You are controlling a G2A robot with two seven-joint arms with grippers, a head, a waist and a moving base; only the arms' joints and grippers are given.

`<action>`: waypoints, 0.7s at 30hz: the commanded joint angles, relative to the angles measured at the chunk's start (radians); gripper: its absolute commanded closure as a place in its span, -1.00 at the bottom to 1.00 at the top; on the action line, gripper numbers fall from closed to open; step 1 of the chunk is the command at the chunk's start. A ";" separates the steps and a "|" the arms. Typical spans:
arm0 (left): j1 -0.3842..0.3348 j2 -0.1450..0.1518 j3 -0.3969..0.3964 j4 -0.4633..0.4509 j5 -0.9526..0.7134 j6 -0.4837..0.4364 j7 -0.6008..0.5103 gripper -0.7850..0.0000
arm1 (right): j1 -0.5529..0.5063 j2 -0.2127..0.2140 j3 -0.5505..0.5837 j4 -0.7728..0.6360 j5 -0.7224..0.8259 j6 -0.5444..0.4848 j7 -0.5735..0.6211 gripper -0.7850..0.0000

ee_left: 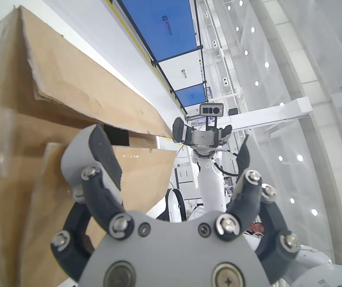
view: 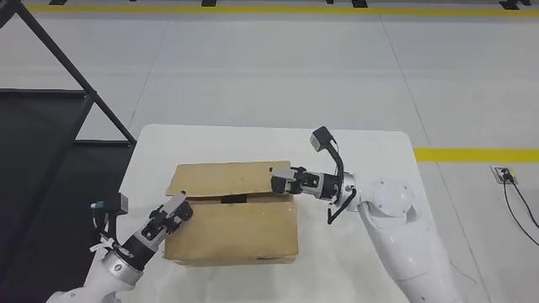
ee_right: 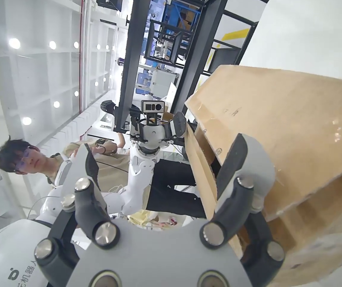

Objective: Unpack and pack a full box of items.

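The box (view: pixel 232 219) sits on the white table (view: pixel 370 147), its top flaps nearly shut with a dark slot between them. Your left gripper (view: pixel 177 213) is at the box's left end and your right gripper (view: pixel 282 181) is at its right end, by the raised far flap (view: pixel 227 177). Both have fingers spread, pinching nothing. The cardboard looks stiff yet creasable, and a full box is probably heavy, so take a flap by its free edge.

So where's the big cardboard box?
In the top view the cardboard box sits on the white table, between the left tool and the right tool.
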 commanded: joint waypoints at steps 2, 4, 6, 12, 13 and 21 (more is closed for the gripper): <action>-0.005 0.000 0.006 0.002 0.003 0.006 -0.005 -1.00 | 0.000 0.003 -0.003 0.000 -0.024 0.011 0.006 -1.00; -0.006 0.000 0.007 0.001 0.002 0.009 -0.010 -1.00 | 0.000 0.003 -0.003 0.000 -0.024 0.011 0.006 -1.00; -0.006 0.000 0.007 0.001 0.002 0.009 -0.010 -1.00 | 0.000 0.003 -0.003 0.000 -0.024 0.011 0.006 -1.00; -0.006 0.000 0.007 0.001 0.002 0.009 -0.010 -1.00 | 0.000 0.003 -0.003 0.000 -0.024 0.011 0.006 -1.00; -0.006 0.000 0.007 0.001 0.002 0.009 -0.010 -1.00 | -0.007 0.002 -0.005 -0.011 -0.002 0.012 0.003 -1.00; -0.013 -0.003 0.025 0.002 0.012 0.039 0.014 -1.00 | -0.021 0.014 -0.007 -0.040 0.098 0.077 0.141 -1.00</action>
